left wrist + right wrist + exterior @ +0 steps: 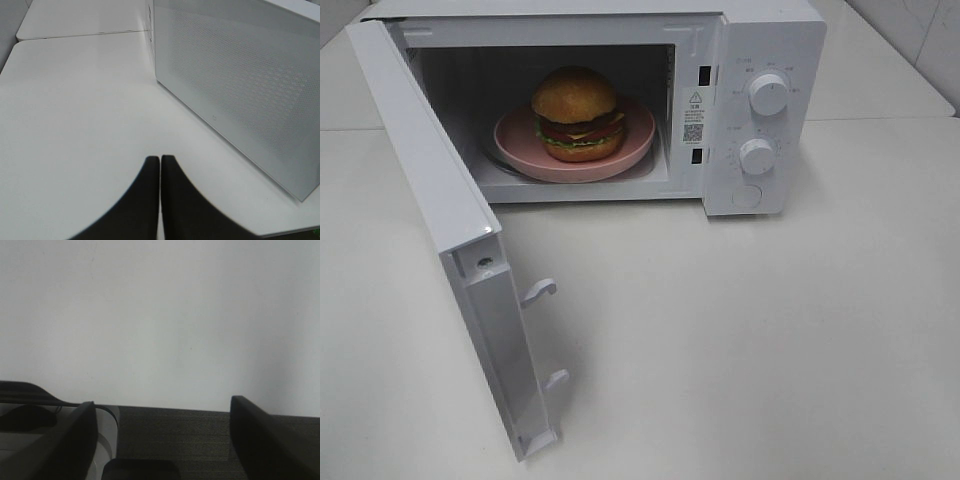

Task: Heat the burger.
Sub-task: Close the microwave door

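The burger (576,113) sits inside the microwave (760,60). Swing the open door (425,165) shut with your clenched, empty left end effector (160,167), pressing near its free edge; the right end effector (161,404) is released.

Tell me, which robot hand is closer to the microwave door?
Left. The left gripper sits shut beside the microwave door; the right gripper, open, has the table and the dark floor past its edge in its view.

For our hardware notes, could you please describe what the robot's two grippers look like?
The left gripper has black jaws whose outer edges curve in to narrow tips. The right gripper has black jaws with squared tips. Neither shows markings.
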